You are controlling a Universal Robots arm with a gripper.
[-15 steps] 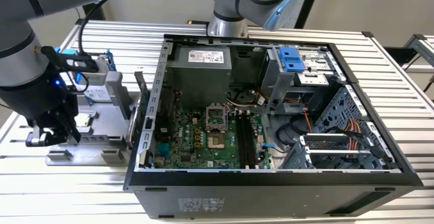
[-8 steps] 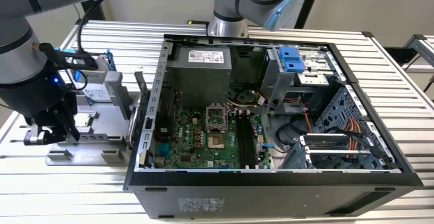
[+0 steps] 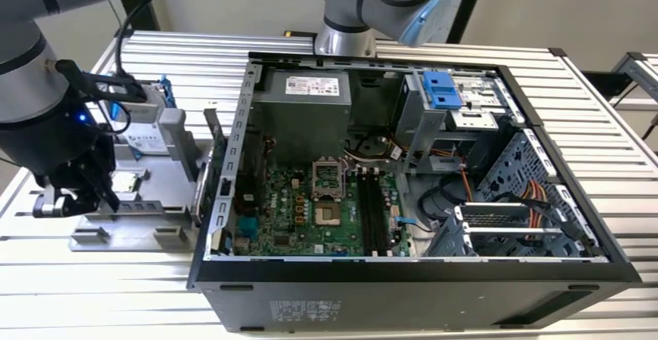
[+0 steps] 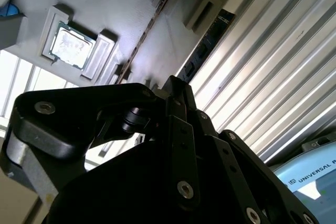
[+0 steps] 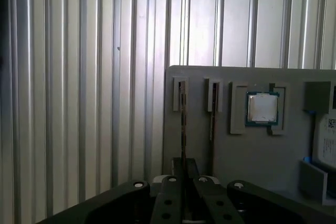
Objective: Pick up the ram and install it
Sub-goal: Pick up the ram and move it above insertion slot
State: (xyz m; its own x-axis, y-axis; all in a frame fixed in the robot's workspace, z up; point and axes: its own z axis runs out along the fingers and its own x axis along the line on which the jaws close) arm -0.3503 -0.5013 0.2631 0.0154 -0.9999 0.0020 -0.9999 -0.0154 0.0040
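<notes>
Fingers first: the gripper has them drawn close together, with a ram stick between them as far as I can judge. Just beyond the tips in both wrist views, another ram stick stands on edge in a slot of the grey tray, with the CPU chip in the pocket beside it. The tray sits at the exterior view's left, beside the open computer case. This looks like the lift, and the pick is made. The grasp has closed jaws across the held stick's thin edge. The motherboard slots wait empty.
</notes>
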